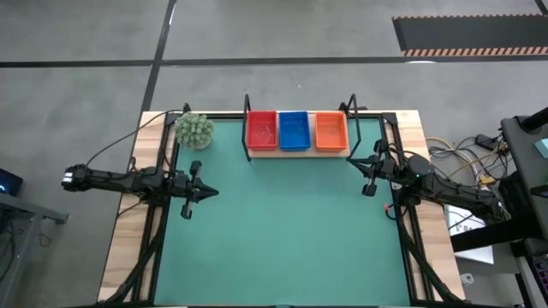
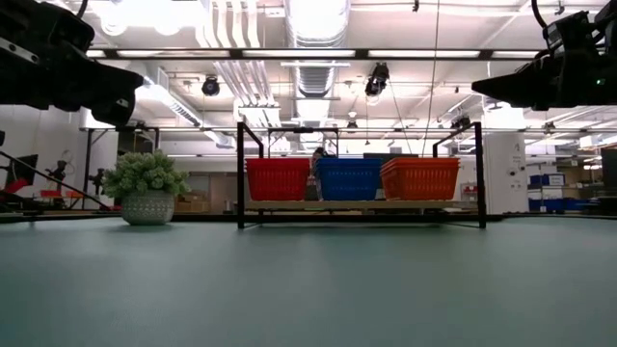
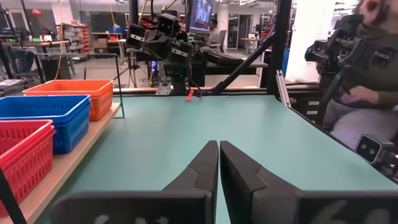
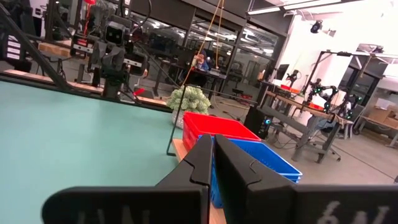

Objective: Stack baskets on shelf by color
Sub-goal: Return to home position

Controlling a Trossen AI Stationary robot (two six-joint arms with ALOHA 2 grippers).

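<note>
**A:** Since every basket we can see sits on the shelf [image 1: 297, 153], we judge the sorting done. The red stack [image 1: 261, 130] is at the shelf's plant [image 1: 193, 129] end, the blue stack [image 1: 294, 130] is mid-shelf, and the orange stack [image 1: 331, 131] is at the other end.

**B:** Agreed. That would explain the arms: both hang clear of the shelf, carrying nothing. The left gripper [image 3: 219, 145] is out in front of the plant end, fingers pressed together. The right gripper [image 4: 212, 139] is just off the orange end, fingers likewise pressed together.

**A:** Anything unclear?

**B:** We cannot count the baskets in each stack. From above each stack reads as one basket, and at table height the rims merge. The stacks hide the shelf's back edge. A seated person [image 3: 367, 74], well away from the shelf, is cut off.
</note>
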